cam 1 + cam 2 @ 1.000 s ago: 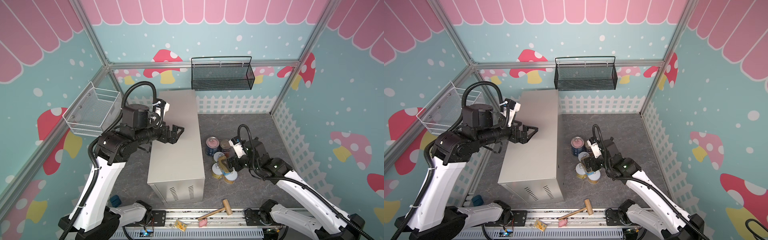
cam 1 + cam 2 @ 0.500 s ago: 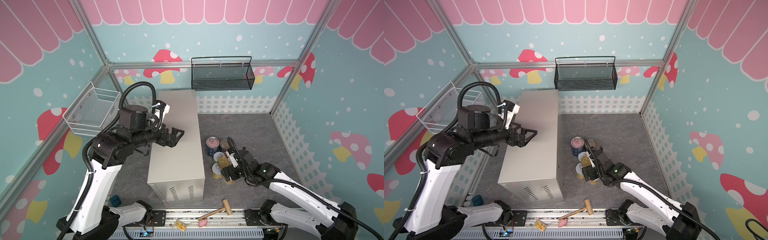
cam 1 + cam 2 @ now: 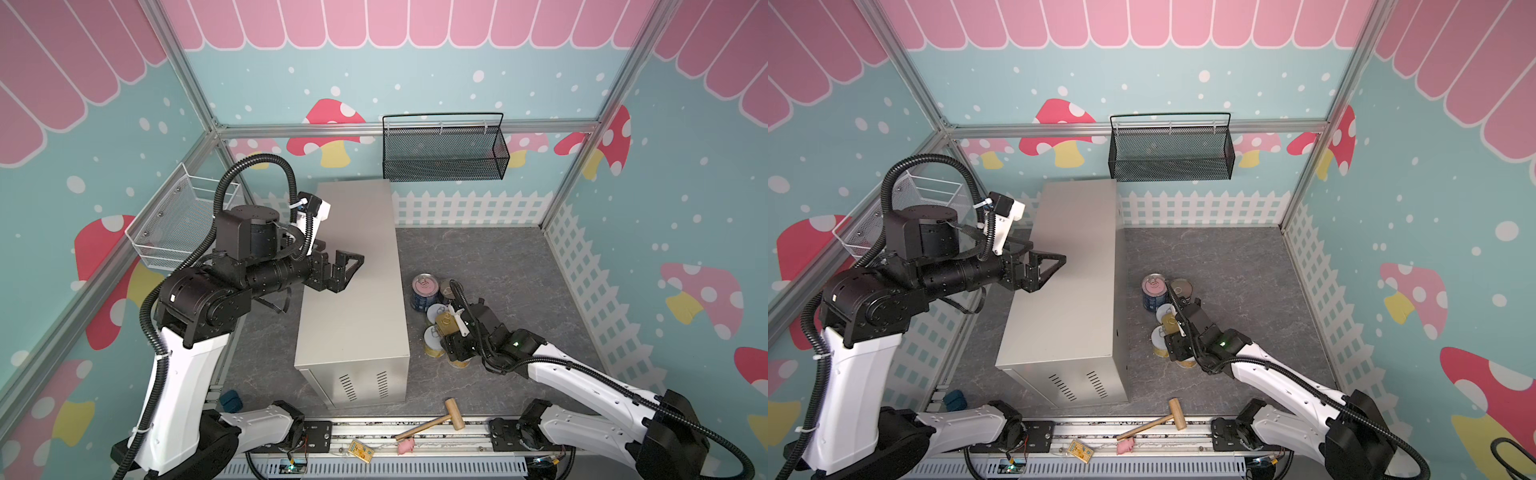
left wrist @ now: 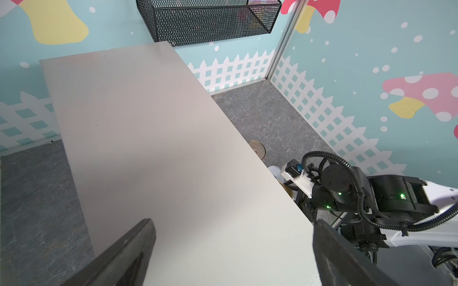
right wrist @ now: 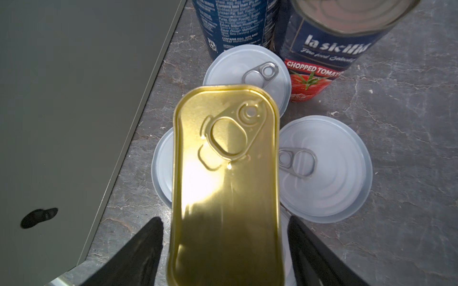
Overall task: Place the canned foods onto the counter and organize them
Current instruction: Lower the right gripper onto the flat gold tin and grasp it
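- The left gripper [image 3: 351, 266] hangs over the counter [image 3: 353, 324], about halfway along its length. Its jaws are spread wide with nothing between them, and the left wrist view shows both fingers [image 4: 128, 252] well apart above the flat beige top
- The right gripper [image 5: 224, 220] is down low at the canned foods [image 3: 432, 349], with 1 finger on each side of the gold-topped tin [image 5: 225, 173]. Only thin slivers of gap show beside the lid, so I cannot tell whether the pads press on its walls
- 3 short cans [image 5: 324, 178] with silver pull-tab lids crowd around that tin, and a 4th is mostly hidden beneath it
- 2 tall dark-blue cans [image 5: 322, 49] stand upright side by side just beyond them
- The whole cluster sits on the grey floor [image 3: 478, 257], just beside the counter's long right side
- A wooden mallet [image 3: 454, 414] lies on the front rail [image 3: 353, 432]
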Available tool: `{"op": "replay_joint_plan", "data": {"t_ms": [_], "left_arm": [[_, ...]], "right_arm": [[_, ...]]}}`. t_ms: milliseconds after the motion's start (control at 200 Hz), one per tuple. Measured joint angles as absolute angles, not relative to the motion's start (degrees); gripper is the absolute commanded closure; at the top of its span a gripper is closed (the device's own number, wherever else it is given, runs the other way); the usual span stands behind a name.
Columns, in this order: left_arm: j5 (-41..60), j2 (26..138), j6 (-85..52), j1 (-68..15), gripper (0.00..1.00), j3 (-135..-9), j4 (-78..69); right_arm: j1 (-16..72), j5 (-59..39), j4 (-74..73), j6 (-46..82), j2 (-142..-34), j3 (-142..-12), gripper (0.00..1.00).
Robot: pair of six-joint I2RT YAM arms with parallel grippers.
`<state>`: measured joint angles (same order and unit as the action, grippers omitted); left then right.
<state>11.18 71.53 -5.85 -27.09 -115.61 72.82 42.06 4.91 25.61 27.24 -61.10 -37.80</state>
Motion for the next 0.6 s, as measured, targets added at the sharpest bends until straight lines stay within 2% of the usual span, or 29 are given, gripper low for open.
{"op": "replay_joint_plan", "data": {"t_ms": [445, 600], "left_arm": [[12.71, 73.60, -6.04, -27.11, 0.01, -116.73, 73.93], [12.75, 73.60, -6.04, -27.14, 0.01, -116.73, 73.93]], "right_arm": [[42.06, 6.59, 21.69, 26.09, -64.07, -37.71, 0.26], [42.06, 6.87, 20.60, 25.47, -65.30, -37.69, 0.35]]}}
